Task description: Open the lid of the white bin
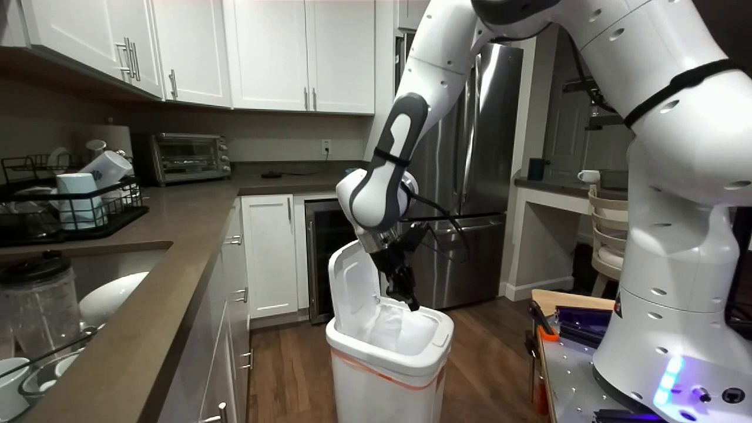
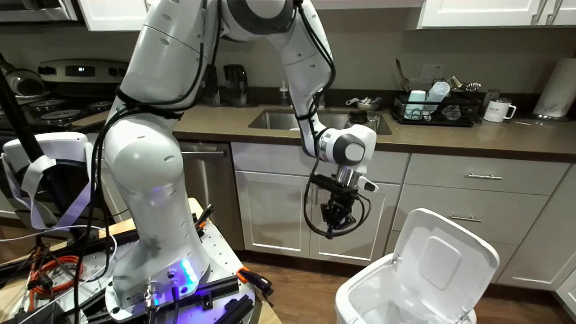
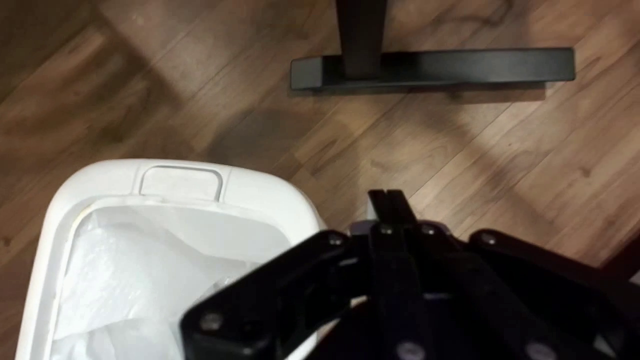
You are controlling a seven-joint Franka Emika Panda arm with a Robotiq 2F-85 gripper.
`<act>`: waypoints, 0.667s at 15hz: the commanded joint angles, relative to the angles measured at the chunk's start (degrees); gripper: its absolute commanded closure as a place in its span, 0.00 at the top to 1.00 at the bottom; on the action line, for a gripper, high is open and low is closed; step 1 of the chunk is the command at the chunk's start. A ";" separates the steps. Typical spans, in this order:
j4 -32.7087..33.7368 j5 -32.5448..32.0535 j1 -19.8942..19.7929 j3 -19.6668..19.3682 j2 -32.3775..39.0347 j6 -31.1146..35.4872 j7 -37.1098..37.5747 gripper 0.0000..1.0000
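Low beside the pincer (image 3: pixel 386 193), open white bin (image 1: pixel 379 395)

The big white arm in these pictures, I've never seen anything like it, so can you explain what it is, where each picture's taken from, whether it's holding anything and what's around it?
That's a jointed robot arm ending in a black gripper, its hand. Two pictures look on from outside the robot; the wrist picture is taken from near the arm's end, so the gripper's fingers show close up. They are shut against each other, and I see nothing held between them. Nearby is a white bin, its lid standing open and a plastic liner inside. On the kitchen counter are a toaster oven, a white mug and a dish rack with cups.
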 commanded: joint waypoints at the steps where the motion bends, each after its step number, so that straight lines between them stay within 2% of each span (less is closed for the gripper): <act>1: 0.21 5.18 -2.04 3.82 -7.21 -14.56 0.63 0.02; 3: 1.21 8.07 -2.43 4.75 -8.99 -20.71 1.00 0.02; 5: 1.36 10.34 -2.49 5.04 -10.22 -24.10 1.50 0.02; 6: 0.87 11.23 -2.44 5.16 -11.02 -24.72 1.58 0.27; 7: 0.28 11.98 -2.43 5.30 -11.79 -24.88 1.54 0.28; 8: 1.70 9.77 -2.12 5.12 -9.65 -23.44 0.74 0.09; 10: 1.55 10.44 -2.20 5.24 -10.05 -23.78 0.72 0.21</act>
